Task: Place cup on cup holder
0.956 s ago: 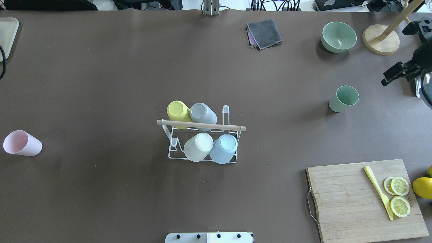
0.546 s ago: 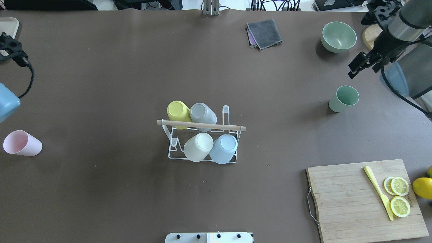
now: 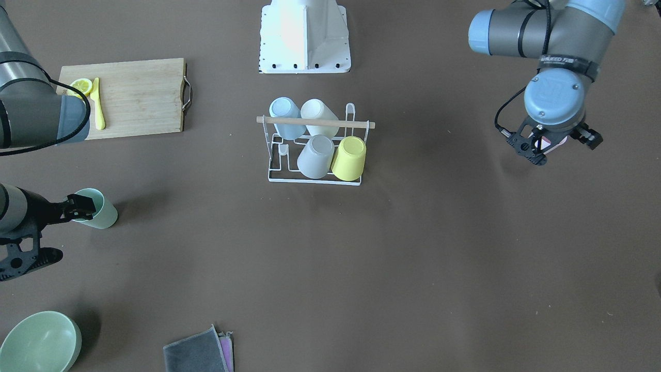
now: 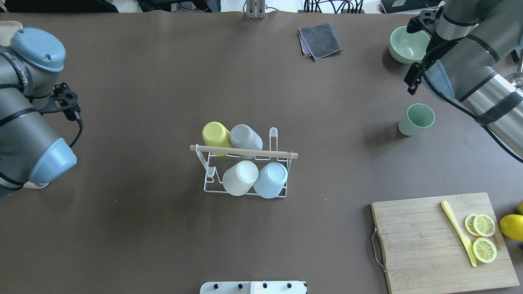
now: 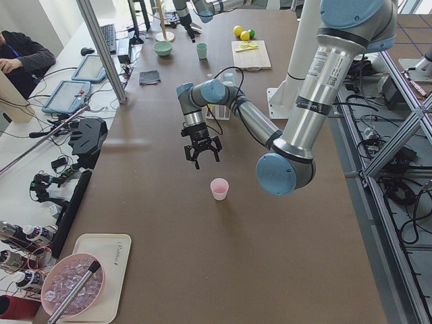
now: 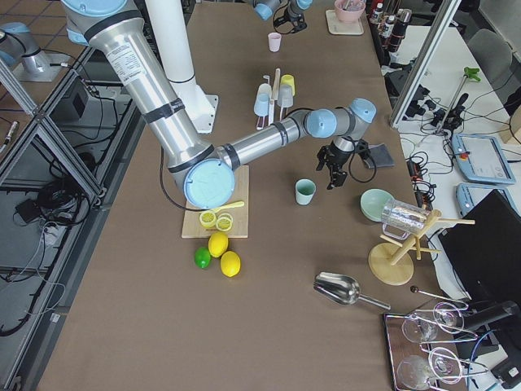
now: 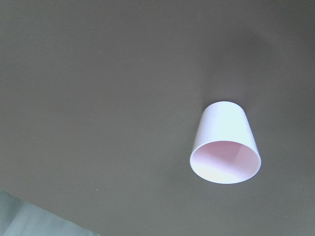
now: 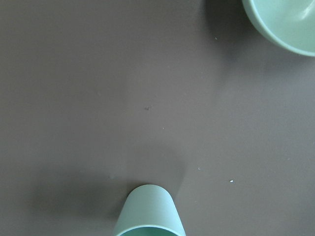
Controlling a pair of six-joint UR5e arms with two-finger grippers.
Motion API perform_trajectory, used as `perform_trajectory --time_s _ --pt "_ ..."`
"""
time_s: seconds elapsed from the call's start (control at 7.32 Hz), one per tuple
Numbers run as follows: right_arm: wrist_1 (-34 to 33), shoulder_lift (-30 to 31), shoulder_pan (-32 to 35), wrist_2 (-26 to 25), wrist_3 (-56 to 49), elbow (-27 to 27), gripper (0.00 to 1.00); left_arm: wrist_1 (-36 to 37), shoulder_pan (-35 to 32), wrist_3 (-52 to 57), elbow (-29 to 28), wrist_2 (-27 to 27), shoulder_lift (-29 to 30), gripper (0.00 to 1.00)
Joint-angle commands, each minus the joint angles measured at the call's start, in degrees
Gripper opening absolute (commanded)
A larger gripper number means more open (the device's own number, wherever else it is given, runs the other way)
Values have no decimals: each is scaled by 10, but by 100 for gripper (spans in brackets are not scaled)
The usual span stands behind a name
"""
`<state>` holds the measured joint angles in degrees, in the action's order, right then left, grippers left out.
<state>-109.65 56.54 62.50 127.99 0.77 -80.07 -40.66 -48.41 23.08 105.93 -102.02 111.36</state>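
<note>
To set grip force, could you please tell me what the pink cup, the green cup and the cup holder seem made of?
Both the pink cup and the green cup: probably matte plastic, given uniform pastel colour and thin walls. The cup holder: seemingly white-coated metal wire, with a pale wooden rod.

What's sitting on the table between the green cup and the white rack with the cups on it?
Nothing. In the overhead view, only bare brown table lies between the green cup and the cup holder.

pink cup: mostly under left arm | green cup: fully in view
</note>
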Motion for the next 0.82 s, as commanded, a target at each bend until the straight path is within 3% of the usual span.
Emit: perform_trajectory --time_s 0.0,0.27,0.68 --pt "-85 -52 -21 -37 -53 62 100 37 62 18 -19 37 10 98" --pt "-94 -56 -41 -60 -57 76 100 37 95 18 -71 72 27 98" --pt "-111 -89 -66 -91 -57 100 100 34 103 59 -81 134 37 98"
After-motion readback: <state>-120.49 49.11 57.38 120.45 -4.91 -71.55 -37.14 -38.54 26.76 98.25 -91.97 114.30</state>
